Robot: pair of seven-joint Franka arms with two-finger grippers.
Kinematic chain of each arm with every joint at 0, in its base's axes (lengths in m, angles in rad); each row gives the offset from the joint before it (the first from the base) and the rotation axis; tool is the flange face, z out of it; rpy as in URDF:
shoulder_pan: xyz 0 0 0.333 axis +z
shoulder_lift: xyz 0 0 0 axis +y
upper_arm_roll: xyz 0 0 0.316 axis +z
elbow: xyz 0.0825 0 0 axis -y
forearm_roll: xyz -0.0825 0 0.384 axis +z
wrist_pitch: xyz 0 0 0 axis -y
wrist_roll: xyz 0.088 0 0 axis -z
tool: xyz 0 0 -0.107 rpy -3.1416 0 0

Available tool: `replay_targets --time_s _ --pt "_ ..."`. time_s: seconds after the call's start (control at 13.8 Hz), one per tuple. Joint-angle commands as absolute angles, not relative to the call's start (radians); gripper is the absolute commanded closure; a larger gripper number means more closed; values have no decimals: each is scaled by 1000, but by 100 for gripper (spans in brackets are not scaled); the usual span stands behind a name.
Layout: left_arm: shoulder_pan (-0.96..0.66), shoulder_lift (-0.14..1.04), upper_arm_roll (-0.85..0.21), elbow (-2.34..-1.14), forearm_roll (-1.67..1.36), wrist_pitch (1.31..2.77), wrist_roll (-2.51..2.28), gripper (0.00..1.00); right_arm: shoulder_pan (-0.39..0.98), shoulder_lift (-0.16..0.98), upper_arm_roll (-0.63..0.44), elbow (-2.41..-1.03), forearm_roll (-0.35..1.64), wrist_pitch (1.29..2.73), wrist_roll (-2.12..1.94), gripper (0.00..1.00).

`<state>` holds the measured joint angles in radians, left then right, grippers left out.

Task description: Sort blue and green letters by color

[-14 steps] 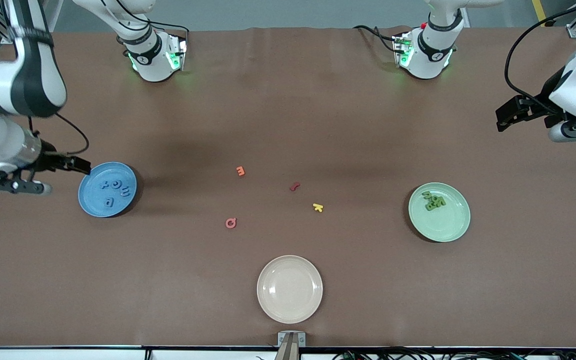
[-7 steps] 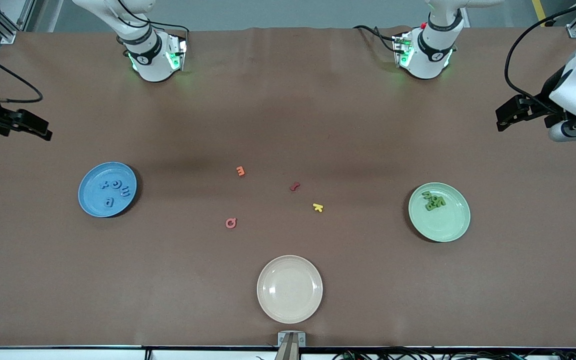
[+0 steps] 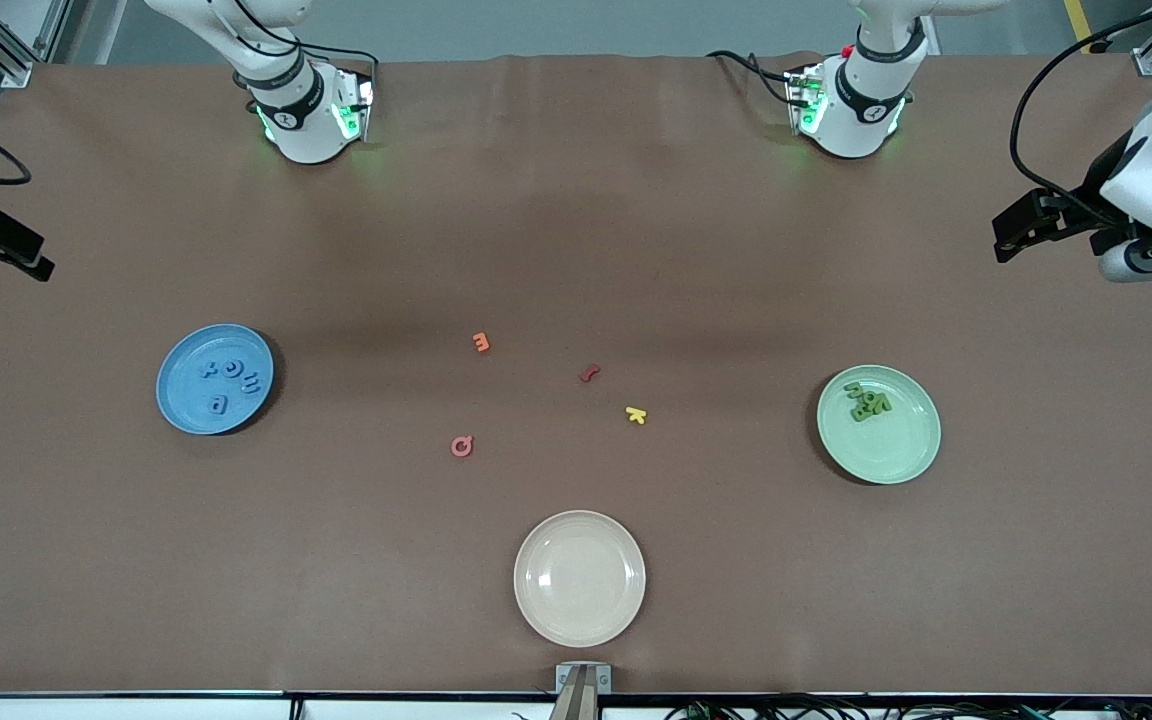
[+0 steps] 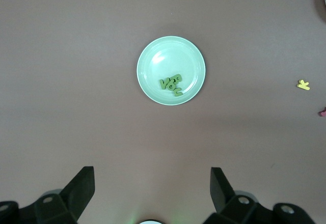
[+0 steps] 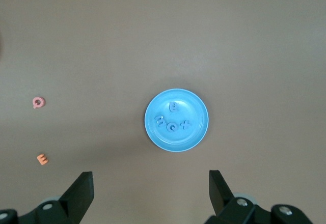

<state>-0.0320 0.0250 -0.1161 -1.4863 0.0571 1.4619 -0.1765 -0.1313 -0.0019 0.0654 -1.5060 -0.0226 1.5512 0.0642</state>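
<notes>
Sort looks done: blue letters (image 3: 229,381) sit in blue plate (image 3: 176,410) at frame left, green letters (image 3: 866,402) in green plate (image 3: 896,455) at right. Best move: keep both arms parked, don't disturb plates. R gripper (image 3: 11,255), far-left edge, wide open, empty. L gripper (image 3: 1021,225), upper right, wide open, empty.
</notes>
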Motion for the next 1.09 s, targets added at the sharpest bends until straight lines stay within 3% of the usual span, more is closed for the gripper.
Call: replay_targets --time_s 0.0,1.02 --pt "-32 21 -117 -1476 51 1462 -156 0 -133 32 67 -1456 -12 1536 66 0" --pt "-34 25 -117 -1477 41 1460 -173 0 -130 40 67 -1456 -12 1537 66 0"
